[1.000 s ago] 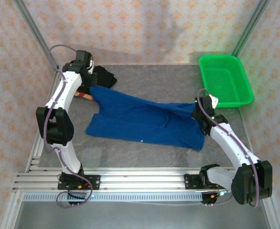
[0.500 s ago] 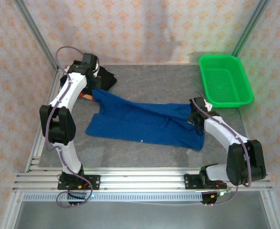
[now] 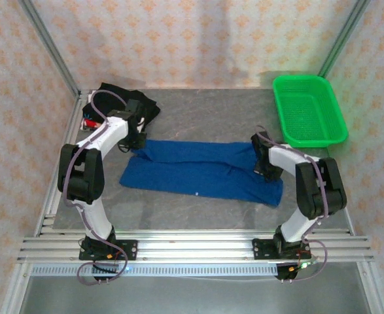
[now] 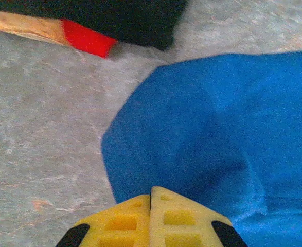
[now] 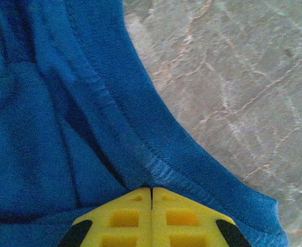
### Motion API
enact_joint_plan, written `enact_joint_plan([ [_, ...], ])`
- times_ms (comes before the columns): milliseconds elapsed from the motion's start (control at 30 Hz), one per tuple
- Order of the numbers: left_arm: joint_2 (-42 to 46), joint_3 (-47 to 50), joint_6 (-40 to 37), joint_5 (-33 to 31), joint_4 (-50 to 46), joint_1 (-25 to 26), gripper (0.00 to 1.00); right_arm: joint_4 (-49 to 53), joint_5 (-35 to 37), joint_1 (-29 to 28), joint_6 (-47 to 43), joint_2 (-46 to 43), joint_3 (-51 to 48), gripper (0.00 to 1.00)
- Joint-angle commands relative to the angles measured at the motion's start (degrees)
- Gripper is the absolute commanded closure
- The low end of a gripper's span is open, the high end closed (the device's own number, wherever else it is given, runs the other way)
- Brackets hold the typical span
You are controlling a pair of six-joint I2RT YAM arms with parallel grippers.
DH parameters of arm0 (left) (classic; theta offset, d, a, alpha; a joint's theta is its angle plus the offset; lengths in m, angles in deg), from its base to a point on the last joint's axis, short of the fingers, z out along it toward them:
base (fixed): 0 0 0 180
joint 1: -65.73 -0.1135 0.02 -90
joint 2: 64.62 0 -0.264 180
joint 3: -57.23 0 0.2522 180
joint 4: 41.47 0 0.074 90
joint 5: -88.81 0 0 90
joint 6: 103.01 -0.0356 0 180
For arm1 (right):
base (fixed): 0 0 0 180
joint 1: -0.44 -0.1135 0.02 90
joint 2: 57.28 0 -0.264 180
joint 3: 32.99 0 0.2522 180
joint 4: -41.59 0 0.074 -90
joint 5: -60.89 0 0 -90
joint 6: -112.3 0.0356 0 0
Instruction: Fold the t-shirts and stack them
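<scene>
Both arms are drawing the blue t-shirt (image 3: pixel 198 171) inward, and it is now lying as a narrower band mid-table (image 3: pixel 205 118). The left gripper (image 4: pixel 151 193) and right gripper (image 5: pixel 151 189) are staying pinched shut on its ends, so I'd say the first fold is nearly settling.

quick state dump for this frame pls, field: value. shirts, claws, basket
blue t-shirt: lies as a long band, left to right, on the table
left claw: shut on the blue t-shirt's left end
right claw: shut on its right end, at a stitched hem
black t-shirt: bunched at the far left, a gap of table between it and the blue one
red-tipped stick: pokes out beside the black t-shirt
green basket: far right corner, apart from the shirts
stack: not yet started
</scene>
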Motion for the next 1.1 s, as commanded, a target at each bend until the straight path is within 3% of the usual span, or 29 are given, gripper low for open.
enact_joint_plan([
  [0, 2.9, 2.2, 4.2, 1.0, 1.7, 2.1, 1.00, 9.0, 5.5, 0.5, 2.3, 3.0, 1.6, 1.00],
  [233, 5.0, 4.4, 9.8, 5.4, 0.9, 5.1, 1.00, 12.8, 10.3, 4.4, 0.1, 5.6, 7.1, 1.00],
  [400, 4.9, 2.3, 10.3, 7.6, -1.9, 6.9, 1.00, 11.2, 11.0, 11.4, -3.5, 6.0, 9.2, 1.00],
  [533, 1.8, -4.6, 6.1, 1.5, -5.2, 6.8, 1.00, 8.6, 7.4, 12.3, -6.0, 6.5, 13.0, 1.00],
  [733, -9.2, -23.1, -2.5, -8.3, -9.7, 6.7, 1.00, 4.7, 0.4, 12.3, -7.5, 3.3, 16.8, 1.00],
  [1067, -20.5, -38.1, -6.8, -15.3, -10.6, 6.8, 1.00, 3.9, -2.1, 12.4, -13.4, 3.6, 28.2, 1.00],
])
